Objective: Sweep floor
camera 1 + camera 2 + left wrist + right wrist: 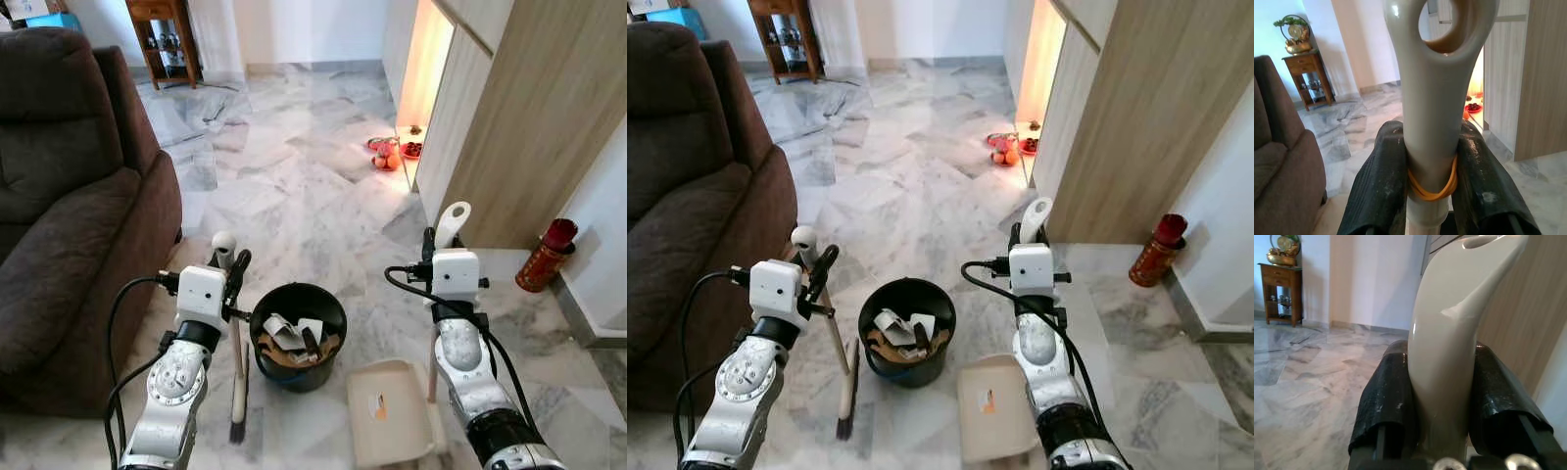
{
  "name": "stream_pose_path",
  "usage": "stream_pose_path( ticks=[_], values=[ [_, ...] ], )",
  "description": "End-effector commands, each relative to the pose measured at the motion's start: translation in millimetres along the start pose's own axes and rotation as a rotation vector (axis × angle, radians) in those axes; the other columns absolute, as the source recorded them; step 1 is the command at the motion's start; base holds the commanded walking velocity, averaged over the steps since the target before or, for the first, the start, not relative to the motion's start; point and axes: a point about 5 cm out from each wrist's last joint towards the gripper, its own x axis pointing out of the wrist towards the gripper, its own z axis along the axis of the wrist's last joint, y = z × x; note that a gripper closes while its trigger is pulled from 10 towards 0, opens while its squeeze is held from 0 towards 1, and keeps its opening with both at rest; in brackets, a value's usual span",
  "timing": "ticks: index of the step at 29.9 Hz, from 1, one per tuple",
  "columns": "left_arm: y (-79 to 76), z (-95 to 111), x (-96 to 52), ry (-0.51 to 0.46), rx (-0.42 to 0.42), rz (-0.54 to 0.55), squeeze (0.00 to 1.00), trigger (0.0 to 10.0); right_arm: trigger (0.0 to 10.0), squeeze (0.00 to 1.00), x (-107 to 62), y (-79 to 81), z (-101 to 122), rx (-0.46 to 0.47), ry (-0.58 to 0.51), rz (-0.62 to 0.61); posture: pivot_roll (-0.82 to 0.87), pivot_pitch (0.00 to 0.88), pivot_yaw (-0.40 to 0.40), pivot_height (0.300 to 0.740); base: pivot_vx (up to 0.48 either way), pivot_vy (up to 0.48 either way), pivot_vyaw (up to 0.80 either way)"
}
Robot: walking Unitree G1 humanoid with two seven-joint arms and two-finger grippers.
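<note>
The floor is pale marble, running from the brown sofa on the left across to the wooden cabinet on the right.

Starting at the left, the left gripper is pinched on the handle of the broom. Seen from the wrist, both black fingers press against the grey handle just above an orange rubber band. The broom stands nearly upright, with its bristles on the tiles just beside the bucket.

In the middle, that black bucket already holds crumpled paper and brown scraps.

To its right, the dustpan lies with its tray flat on the floor, near the bucket but not touching it. The right gripper is clamped on the dustpan's tall handle; the wrist camera shows its fingers squeezing both sides.

Further right, a red cylinder stands against the wall, and some red and orange things sit by the lit gap in the cabinet.

I can't make out any loose dirt on the tiles nearby. To sweep well from here, I'd say the bristles should stay low and draw toward the mouth of the dustpan, with the lip held tight to the floor so nothing slips under. The broom swings close to the bucket, so a wide stroke could knock it.
</note>
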Motion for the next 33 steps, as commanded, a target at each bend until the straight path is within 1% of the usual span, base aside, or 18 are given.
stream_pose_path(
  ticks=[1,21,33],
  values=[
    [2.5,4.5,1.3,-0.020,0.022,0.007,0.00,10.0,10.0,0.00,3.9,4.2,5.9,0.015,-0.028,0.013,0.11,0.047,0.035,0.740,-0.315,0.000,0.00],
    [3.3,5.2,2.7,-0.020,0.029,0.009,0.00,10.0,10.0,0.00,3.8,7.6,4.4,0.022,-0.017,0.032,0.11,0.058,0.038,0.740,-0.313,0.000,0.00],
    [1.0,3.8,3.5,-0.012,0.024,-0.002,0.00,10.0,10.0,0.00,3.7,8.4,2.2,0.037,0.000,0.038,0.11,0.058,0.037,0.740,0.000,0.000,0.00]
  ],
)
